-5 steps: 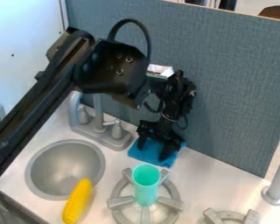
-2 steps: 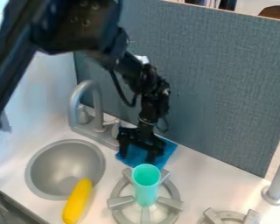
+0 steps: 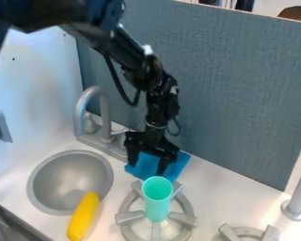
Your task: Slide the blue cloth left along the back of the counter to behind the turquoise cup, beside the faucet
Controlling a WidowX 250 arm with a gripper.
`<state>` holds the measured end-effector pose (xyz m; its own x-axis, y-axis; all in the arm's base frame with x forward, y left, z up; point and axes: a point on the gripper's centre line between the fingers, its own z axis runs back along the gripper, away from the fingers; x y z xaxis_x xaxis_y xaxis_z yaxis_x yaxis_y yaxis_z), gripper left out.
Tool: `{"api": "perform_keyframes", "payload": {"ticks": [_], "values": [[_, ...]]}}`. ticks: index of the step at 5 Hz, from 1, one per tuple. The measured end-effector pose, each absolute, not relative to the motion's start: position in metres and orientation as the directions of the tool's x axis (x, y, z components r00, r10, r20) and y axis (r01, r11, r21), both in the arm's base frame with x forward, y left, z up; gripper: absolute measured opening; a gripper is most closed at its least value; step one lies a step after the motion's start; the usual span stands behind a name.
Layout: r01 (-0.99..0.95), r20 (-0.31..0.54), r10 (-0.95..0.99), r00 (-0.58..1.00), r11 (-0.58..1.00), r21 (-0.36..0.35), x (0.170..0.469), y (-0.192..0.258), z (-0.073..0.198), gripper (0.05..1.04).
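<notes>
Two fingers stand spread apart over one blue cloth, beside one turquoise cup.

From here I see a bright blue cloth, a mint-green cup and a plain yellow toy vegetable against the white counter. The gripper is black; the sink, faucet and burner are grey. Fine woven texture patterns the blue-grey panel.

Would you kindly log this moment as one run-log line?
claw: open, fingers spread over blue cloth | teal cup: upright on burner | yellow item: one end over sink
</notes>
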<state>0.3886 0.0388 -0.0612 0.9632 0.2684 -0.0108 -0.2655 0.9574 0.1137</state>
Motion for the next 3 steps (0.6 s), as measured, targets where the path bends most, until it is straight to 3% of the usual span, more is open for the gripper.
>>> {"api": "perform_keyframes", "payload": {"ticks": [3], "values": [[-0.209, -0.021, 0.211, 0.977, 0.975, 0.069, 0.367, 0.027, -0.035, 1.001]]}}
